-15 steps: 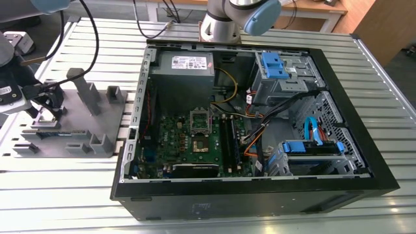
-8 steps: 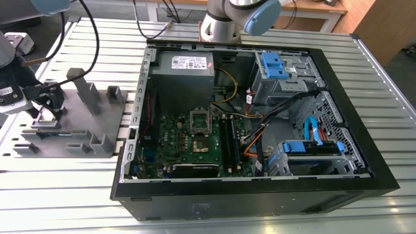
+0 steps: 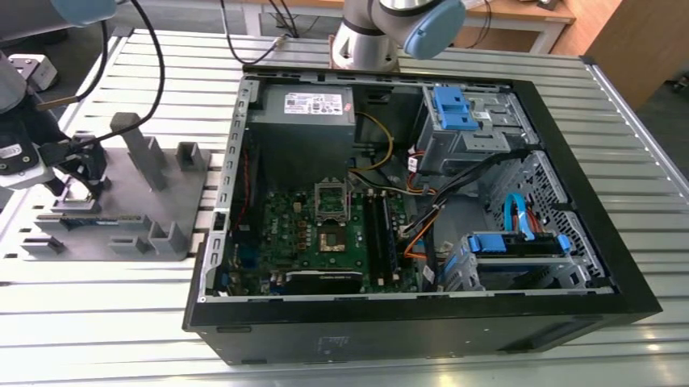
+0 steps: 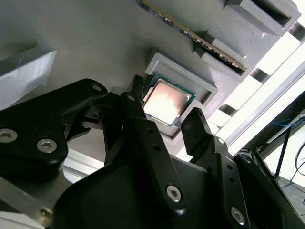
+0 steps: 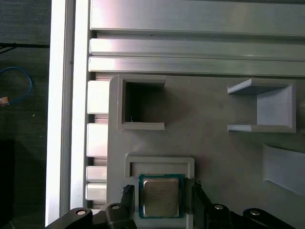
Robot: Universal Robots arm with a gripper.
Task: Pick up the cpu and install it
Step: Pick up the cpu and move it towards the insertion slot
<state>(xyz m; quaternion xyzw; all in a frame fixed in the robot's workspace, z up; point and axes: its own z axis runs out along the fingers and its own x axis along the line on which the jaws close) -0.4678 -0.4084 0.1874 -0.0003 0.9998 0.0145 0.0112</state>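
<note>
The cpu (image 5: 161, 195), a small square chip with a pale metal top and green edge, lies flat in a shallow recess of the grey fixture plate (image 5: 214, 148). My gripper (image 5: 162, 188) is open, and its black fingertips (image 5: 196, 187) stand on two opposite sides of the chip with a small gap on each side. In the second wrist view the cpu (image 4: 164, 100) sits between the same fingers (image 4: 136, 93) of the gripper (image 4: 164, 107). In the exterior view the gripper (image 3: 70, 189) hangs over the fixture plate (image 3: 119, 205) at that view's left, well away from the motherboard's dark square socket (image 3: 328, 239).
An open black computer case (image 3: 431, 322) lies in the middle, holding the green motherboard (image 3: 290, 234), cables and blue drive brackets (image 3: 453, 109). Grey posts and pockets (image 3: 140, 149) rise from the fixture plate. A memory stick (image 4: 190, 33) stands in a fixture slot. The robot base (image 3: 366, 40) is behind the case.
</note>
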